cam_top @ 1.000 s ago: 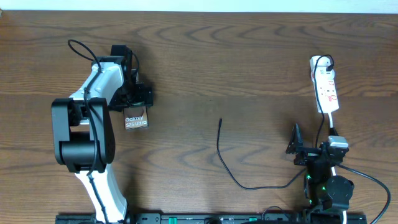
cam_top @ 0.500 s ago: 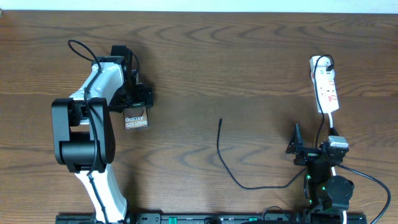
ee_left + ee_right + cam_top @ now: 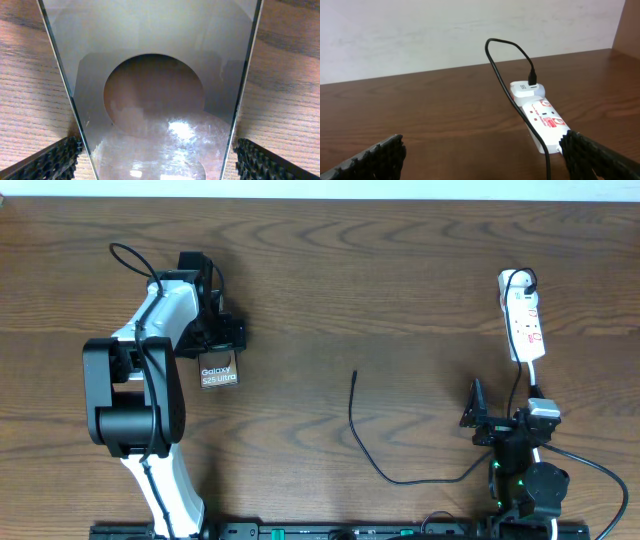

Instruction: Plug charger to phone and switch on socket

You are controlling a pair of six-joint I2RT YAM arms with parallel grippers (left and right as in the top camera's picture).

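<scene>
The phone [image 3: 219, 374], dark with white "Galaxy" lettering, lies at the left of the table. My left gripper [image 3: 220, 345] straddles its far end. In the left wrist view the phone [image 3: 160, 90] fills the space between the fingers, and my left gripper [image 3: 161, 160] is open, with a pad on either side of it. The white socket [image 3: 523, 320] lies at the far right. The charger cable [image 3: 352, 415] runs from a white adapter [image 3: 524, 90] on the socket [image 3: 547, 120], and its free tip [image 3: 354, 376] rests mid-table. My right gripper [image 3: 500, 418] is open and empty [image 3: 485, 160], short of the socket.
The charger cable loops near the table's front edge [image 3: 420, 478] and passes up beside my right gripper. A white wall [image 3: 445, 30] stands behind the table's far edge. Bare wood table [image 3: 400, 280] lies between the two arms.
</scene>
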